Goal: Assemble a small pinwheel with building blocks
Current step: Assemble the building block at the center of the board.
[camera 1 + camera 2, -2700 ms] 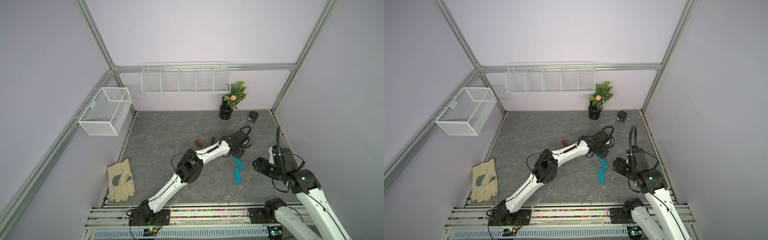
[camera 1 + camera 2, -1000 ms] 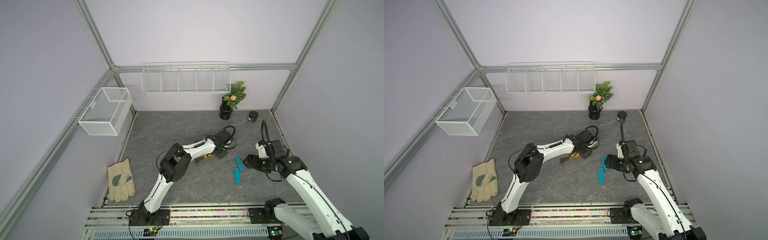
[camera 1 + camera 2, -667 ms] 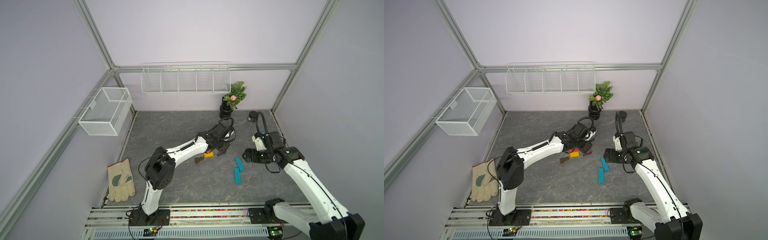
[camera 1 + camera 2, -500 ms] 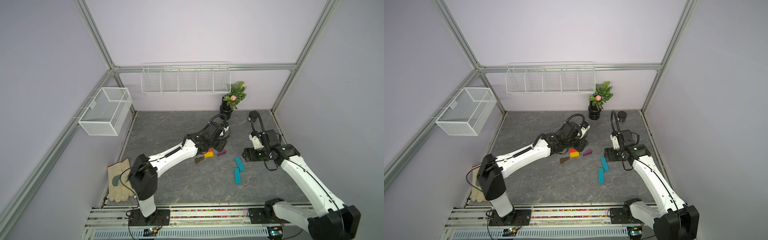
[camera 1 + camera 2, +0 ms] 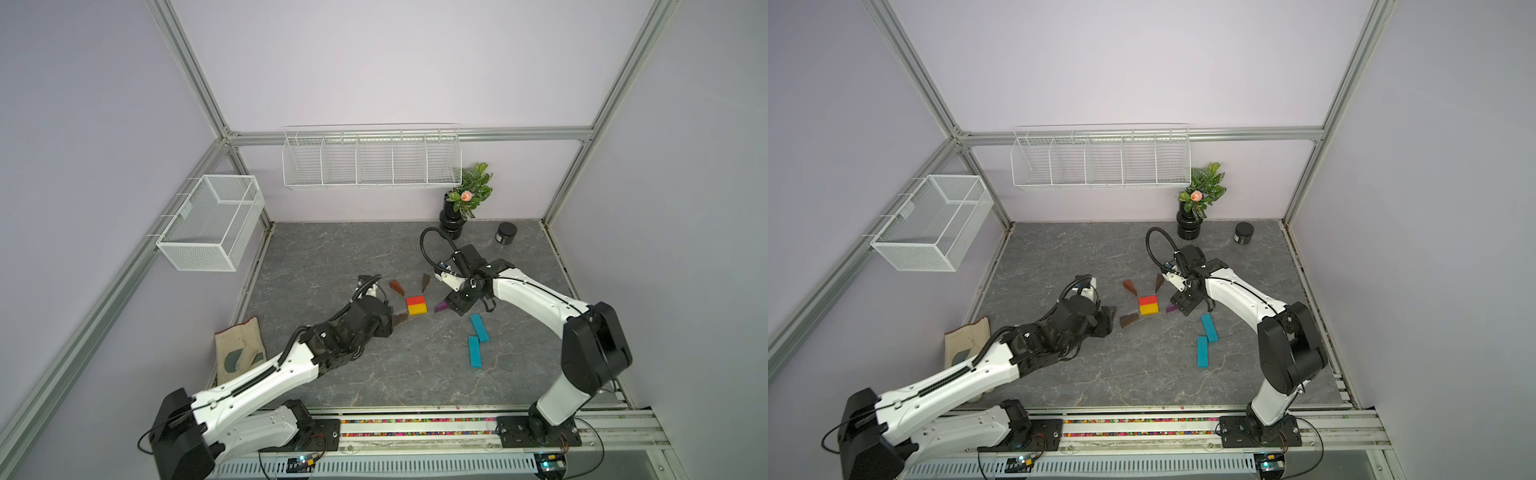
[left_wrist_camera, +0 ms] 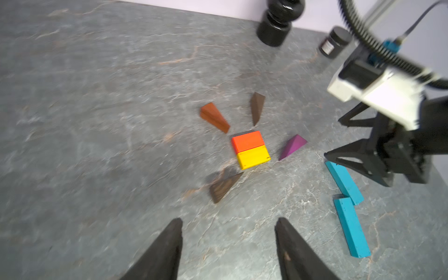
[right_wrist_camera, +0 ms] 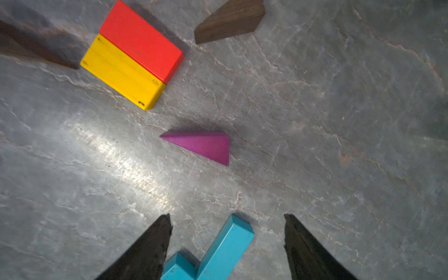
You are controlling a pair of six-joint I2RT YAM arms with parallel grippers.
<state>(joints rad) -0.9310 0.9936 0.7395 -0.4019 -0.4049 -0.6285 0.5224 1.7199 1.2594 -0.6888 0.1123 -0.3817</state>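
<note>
Black jar: white label, blurred, unreadable.

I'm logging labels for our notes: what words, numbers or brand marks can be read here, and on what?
No text reads clearly in any view.
The black jar has a pale label on its side: too blurred to read.
The yellow block has small dark marks near its corners: not legible.

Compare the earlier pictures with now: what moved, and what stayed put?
The left gripper drew back leftward from the red-yellow centre; it is open and empty. The right gripper swung in from the front right to over the far teal bar, open. Both teal bars and the two far brown wedges stayed put.
</note>
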